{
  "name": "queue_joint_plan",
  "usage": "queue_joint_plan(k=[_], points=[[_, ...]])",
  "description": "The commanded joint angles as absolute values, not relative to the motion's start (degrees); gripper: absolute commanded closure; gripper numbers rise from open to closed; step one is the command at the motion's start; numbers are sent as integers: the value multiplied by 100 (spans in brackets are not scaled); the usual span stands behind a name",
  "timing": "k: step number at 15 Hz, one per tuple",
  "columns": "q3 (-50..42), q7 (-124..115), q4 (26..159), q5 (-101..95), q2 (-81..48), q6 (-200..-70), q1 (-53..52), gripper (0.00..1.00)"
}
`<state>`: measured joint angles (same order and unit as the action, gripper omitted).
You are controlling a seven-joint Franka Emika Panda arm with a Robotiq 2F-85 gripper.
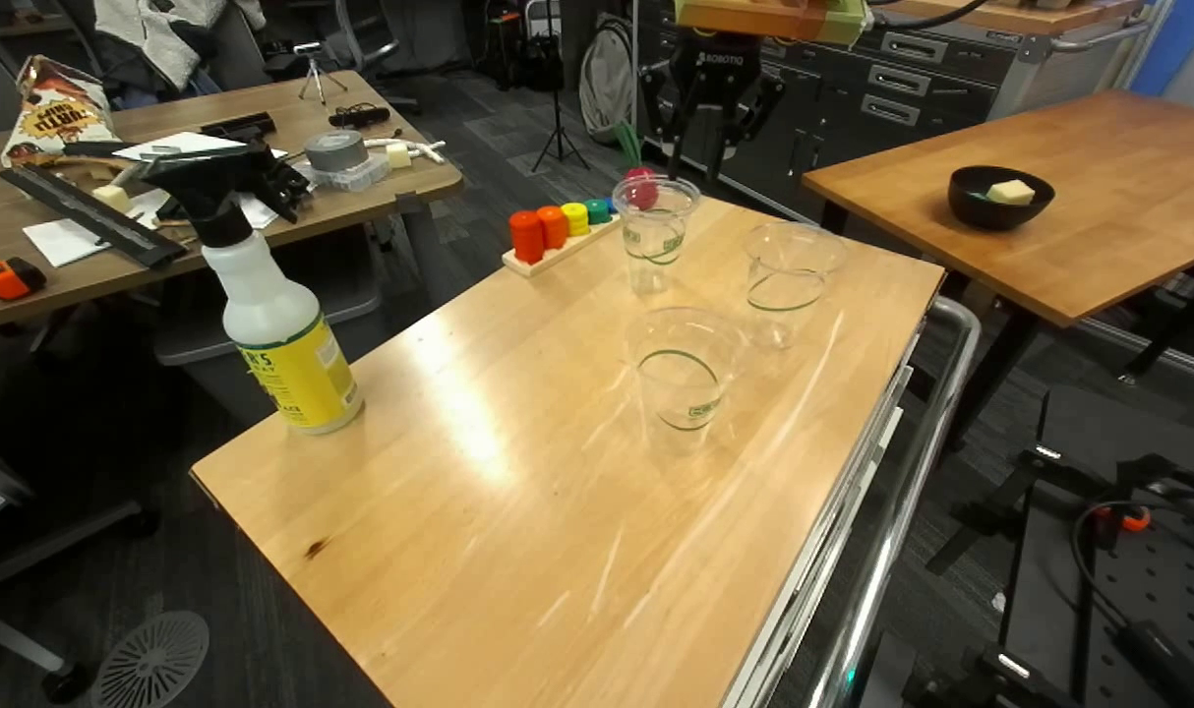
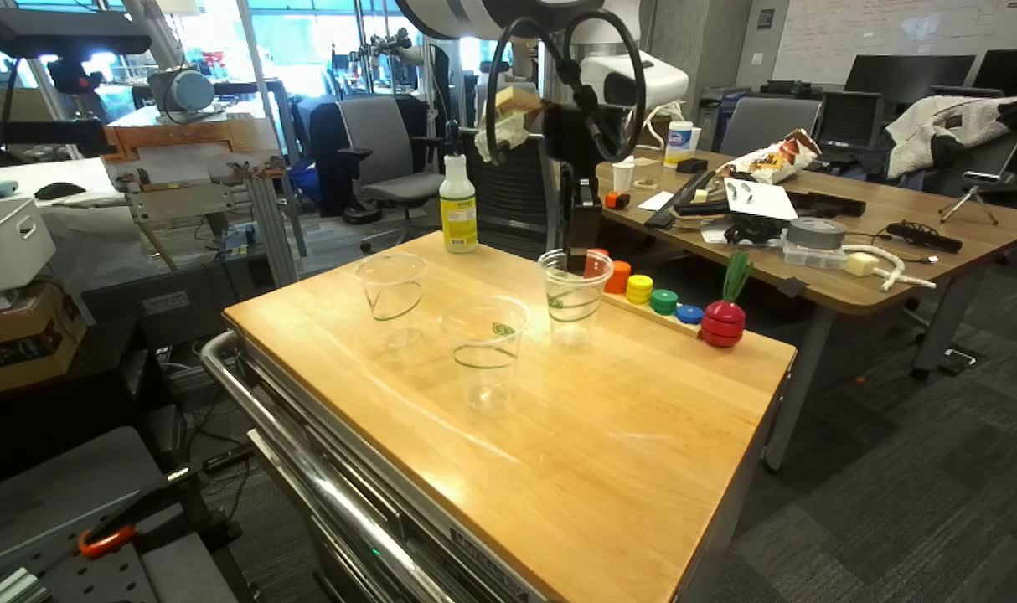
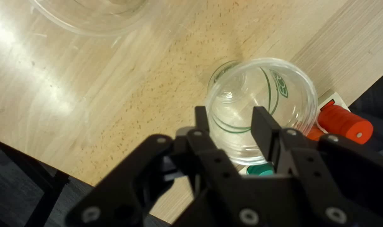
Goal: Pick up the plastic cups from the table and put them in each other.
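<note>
Pincer (image 3: pixel 230 116) agape at cup's rim (image 3: pixel 311 97)

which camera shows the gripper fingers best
The wrist view: both gripper fingers are close up, clearly apart. In an exterior view they look smaller, though their spacing shows; in an exterior view they appear side-on, their spacing hidden.

In an exterior view, a spray bottle (image 1: pixel 268 305) stands at left, bright blocks (image 1: pixel 554 227) upper middle, a black bowl (image 1: pixel 995 216) upper right.
</note>
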<state>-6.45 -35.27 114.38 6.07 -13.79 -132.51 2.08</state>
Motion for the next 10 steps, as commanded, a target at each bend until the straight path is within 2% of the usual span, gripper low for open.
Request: queue_joint_plan(k=[1,4,10], points=[[-706,-3725,11399,278,-1378,-13379,103,25],[-718,-3796,11427,48,-1388,-13398,70,3],[-740,-4034,11326,-344,-1685,-13378,35,0]])
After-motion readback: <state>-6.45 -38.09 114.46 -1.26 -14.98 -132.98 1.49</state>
